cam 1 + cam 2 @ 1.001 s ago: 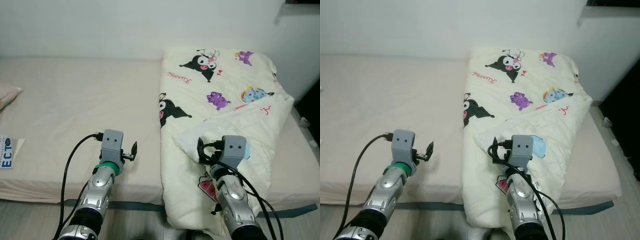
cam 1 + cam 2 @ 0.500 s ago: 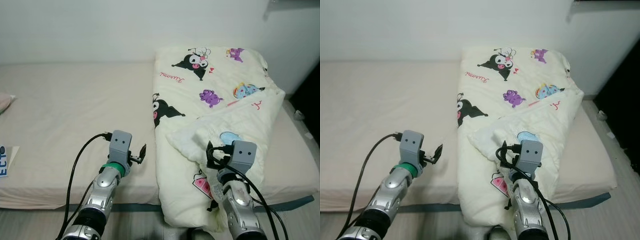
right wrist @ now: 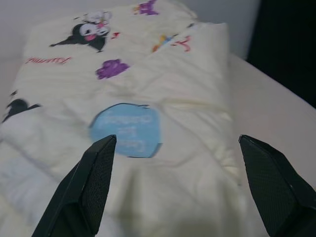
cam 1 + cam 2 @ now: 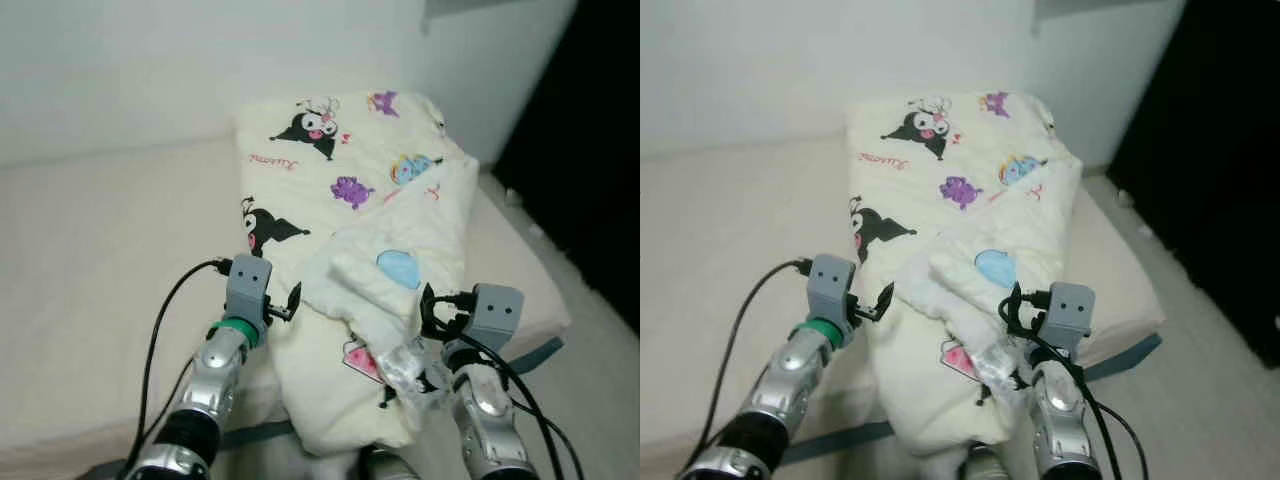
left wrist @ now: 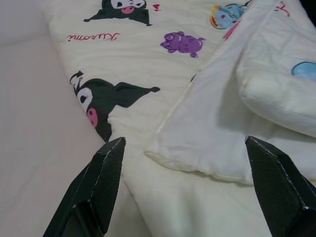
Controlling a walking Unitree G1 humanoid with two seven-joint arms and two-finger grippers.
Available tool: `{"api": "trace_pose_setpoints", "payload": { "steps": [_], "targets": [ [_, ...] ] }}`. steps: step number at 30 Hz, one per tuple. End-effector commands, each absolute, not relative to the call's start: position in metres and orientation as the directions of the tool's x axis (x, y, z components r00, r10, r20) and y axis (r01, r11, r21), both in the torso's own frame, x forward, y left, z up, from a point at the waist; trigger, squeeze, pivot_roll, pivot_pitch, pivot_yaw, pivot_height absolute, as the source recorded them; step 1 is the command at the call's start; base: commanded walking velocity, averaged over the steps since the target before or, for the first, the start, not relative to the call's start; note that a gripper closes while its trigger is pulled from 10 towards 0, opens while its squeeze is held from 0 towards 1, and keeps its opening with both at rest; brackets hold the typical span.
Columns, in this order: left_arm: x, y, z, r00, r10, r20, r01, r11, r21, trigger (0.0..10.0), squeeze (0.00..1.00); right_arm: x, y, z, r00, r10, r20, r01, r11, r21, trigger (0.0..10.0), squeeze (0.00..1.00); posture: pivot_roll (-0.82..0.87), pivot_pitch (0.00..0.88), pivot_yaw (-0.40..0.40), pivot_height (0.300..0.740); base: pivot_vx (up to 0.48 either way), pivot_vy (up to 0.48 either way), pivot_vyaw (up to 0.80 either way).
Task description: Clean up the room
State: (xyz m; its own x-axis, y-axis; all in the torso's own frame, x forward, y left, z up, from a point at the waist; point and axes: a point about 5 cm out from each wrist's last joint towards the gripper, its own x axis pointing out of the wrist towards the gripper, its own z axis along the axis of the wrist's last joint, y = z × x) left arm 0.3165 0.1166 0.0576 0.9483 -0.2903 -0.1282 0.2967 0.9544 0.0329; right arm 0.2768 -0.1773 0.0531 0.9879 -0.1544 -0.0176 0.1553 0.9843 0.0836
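A white wall (image 4: 150, 70) rises behind the bed.

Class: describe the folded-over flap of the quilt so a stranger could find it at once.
Start at the bed, then the cream cartoon-print quilt on its right side. The flap is the corner turned back near the bed's front edge, facing both pincers. Its plain lining carries one light-blue patch.

Both silver arms reach forward from the bottom of the head views, each wrist capped by a grey camera box with black cable looping back. Left tool (image 5: 185, 190) is raised, its two black fingers (image 5: 101, 182) spread wide apart with nothing between them. Right tool (image 3: 182, 185) is likewise level with fingers (image 3: 94, 182) spread wide, gripping nothing.
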Motion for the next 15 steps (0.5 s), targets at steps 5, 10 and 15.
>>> {"api": "trace_pose_setpoints", "payload": {
  "steps": [5, 10, 15],
  "targets": [
    [0.31, 0.1232, 0.0469, 0.949, -0.268, -0.169, 0.278, 0.96, 0.039, 10.0, 0.0, 0.2742, -0.1764, 0.0491, 0.988, -0.149, -0.042, 0.153, 0.983, 0.098, 10.0, 0.0, -0.05, 0.083, 0.11, 0.74, 0.0, 0.0, 0.0],
    [0.3082, 0.123, 0.0455, 0.95, -0.264, -0.169, 0.273, 0.961, 0.033, 10.0, 0.0, 0.2749, -0.1761, 0.0499, 0.989, -0.144, -0.043, 0.148, 0.984, 0.1, 10.0, 0.0, -0.05, 0.087, 0.11, 0.74, 0.0, 0.0, 0.0],
    [0.3074, 0.1212, 0.0458, 0.949, -0.269, -0.164, 0.277, 0.961, 0.023, 10.0, 0.0, 0.2751, -0.1757, 0.0499, 0.989, -0.14, -0.045, 0.144, 0.984, 0.101, 10.0, 0.0, -0.05, 0.089, 0.11, 0.74, 0.0, -0.196, 0.0]
  ]
}}
